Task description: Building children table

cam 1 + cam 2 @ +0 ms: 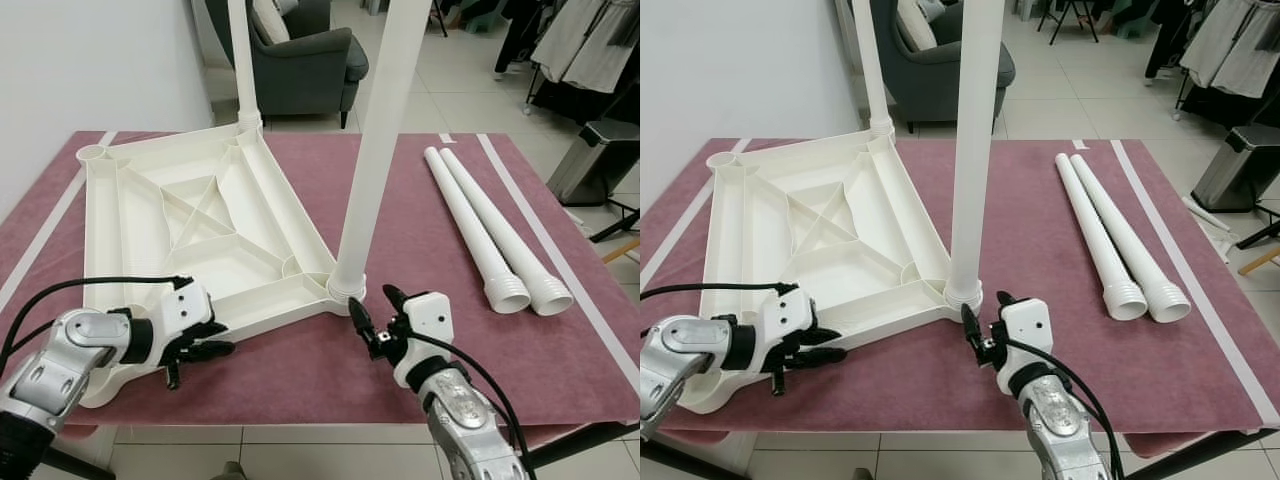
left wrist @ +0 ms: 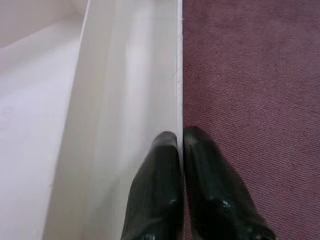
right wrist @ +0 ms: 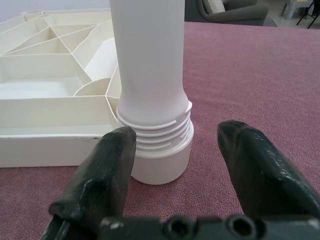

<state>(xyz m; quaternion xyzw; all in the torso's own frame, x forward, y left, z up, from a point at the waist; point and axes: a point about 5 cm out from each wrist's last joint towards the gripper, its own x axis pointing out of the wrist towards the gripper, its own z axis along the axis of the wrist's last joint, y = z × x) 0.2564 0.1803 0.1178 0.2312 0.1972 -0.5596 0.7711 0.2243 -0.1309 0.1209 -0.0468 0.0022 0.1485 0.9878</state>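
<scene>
White leg (image 3: 150,75) stands just ahead of the spread right gripper (image 1: 377,318); left gripper (image 2: 181,165) pinches the tabletop (image 1: 190,215) rim; two spare legs (image 1: 485,230) lie close together.

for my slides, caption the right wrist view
Open right gripper faces a partly threaded white leg in the upturned tabletop corner socket.

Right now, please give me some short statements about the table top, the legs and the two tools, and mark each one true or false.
1. Two legs lie loose on the pink cloth. True.
2. The right tool is shut on the near standing leg. False: it is open, just in front of the leg's threaded base.
3. The left tool pinches the rim of the table top. True.
4. All four legs stand upright. False: two stand.
</scene>
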